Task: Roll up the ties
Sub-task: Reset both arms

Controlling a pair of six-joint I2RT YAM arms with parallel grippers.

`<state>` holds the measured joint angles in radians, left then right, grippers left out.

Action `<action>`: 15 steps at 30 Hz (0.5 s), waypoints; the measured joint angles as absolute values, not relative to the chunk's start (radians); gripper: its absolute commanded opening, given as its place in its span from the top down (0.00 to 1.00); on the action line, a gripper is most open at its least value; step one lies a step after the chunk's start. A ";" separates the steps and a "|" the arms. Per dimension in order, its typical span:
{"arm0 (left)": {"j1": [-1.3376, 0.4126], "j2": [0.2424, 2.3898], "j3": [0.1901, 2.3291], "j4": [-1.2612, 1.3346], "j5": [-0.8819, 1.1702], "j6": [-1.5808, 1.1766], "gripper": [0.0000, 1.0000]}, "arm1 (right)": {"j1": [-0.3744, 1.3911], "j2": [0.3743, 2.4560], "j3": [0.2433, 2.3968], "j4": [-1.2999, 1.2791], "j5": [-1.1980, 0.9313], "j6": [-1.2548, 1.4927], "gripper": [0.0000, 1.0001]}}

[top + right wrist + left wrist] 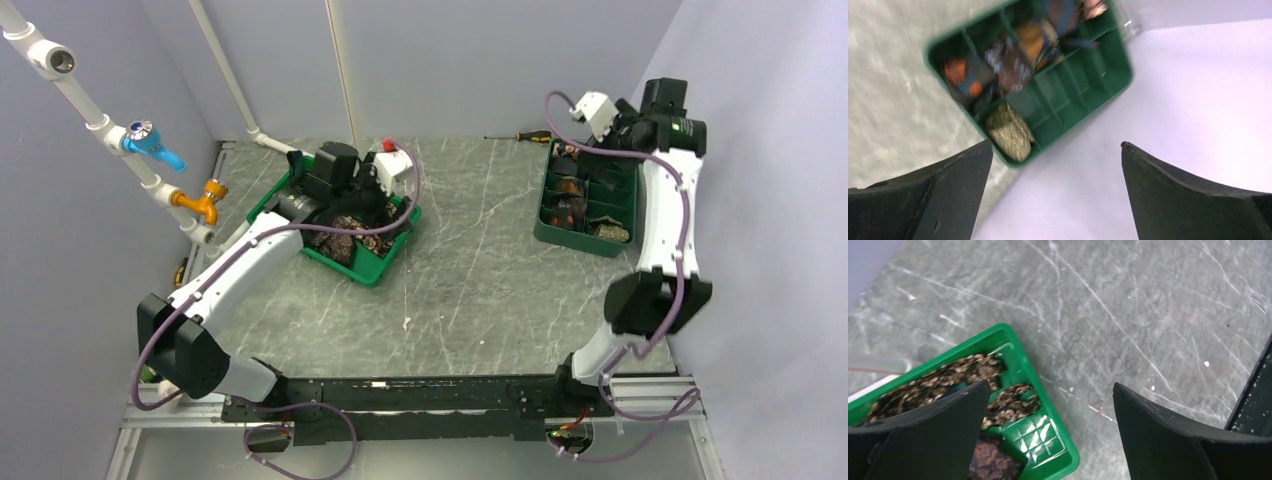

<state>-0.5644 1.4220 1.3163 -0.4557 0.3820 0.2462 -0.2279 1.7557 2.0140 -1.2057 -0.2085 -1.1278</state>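
Toward the left of the table (pixel 470 290), bright green tray (pixel 385 262) set askew, loose ties (pixel 345 238) heaped inside. Among them, olive-tan speckled strip (pixel 933 382), long axis following the tray's far wall toward the corner shown in the left wrist view, doubled back just beside that corner. Next to it, dark brown tie (pixel 995 460), only a patch in view, direction not readable. Directly above this tray, left claw (pixel 1051 387), fingers spread wide, pinching nothing, one finger over the ties and the other over bare table.

Toward the right wall, dark green divided tray (pixel 560 238), long side pointing away from the arm bases. Inside its compartments, rolled ties: olive-tan coil (pixel 1008 131) in a corner compartment at the near end, dark coils (pixel 998 65) with orange and blue patches in compartments further along. Right wrist view blurred, so roll axis of the coils not readable. High above that tray, right claw (pixel 1056 144), fingers spread wide, holding nothing, well apart from the coils.

At the far table edge, screwdriver (pixel 520 136), long axis parallel to that edge, just left of the divided tray's far end. Along the left wall, white pipe (pixel 100 125) with blue valve (pixel 150 145) and orange valve (pixel 200 200).
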 measured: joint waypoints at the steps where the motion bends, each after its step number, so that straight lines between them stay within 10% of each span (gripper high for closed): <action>1: -0.547 1.418 1.335 -0.466 0.387 0.244 0.01 | -0.221 1.722 2.005 -1.178 -0.221 -1.091 0.00; 15: -0.321 1.141 1.038 -0.607 0.253 0.168 0.01 | -0.074 1.282 1.213 -0.778 -0.473 -0.385 0.00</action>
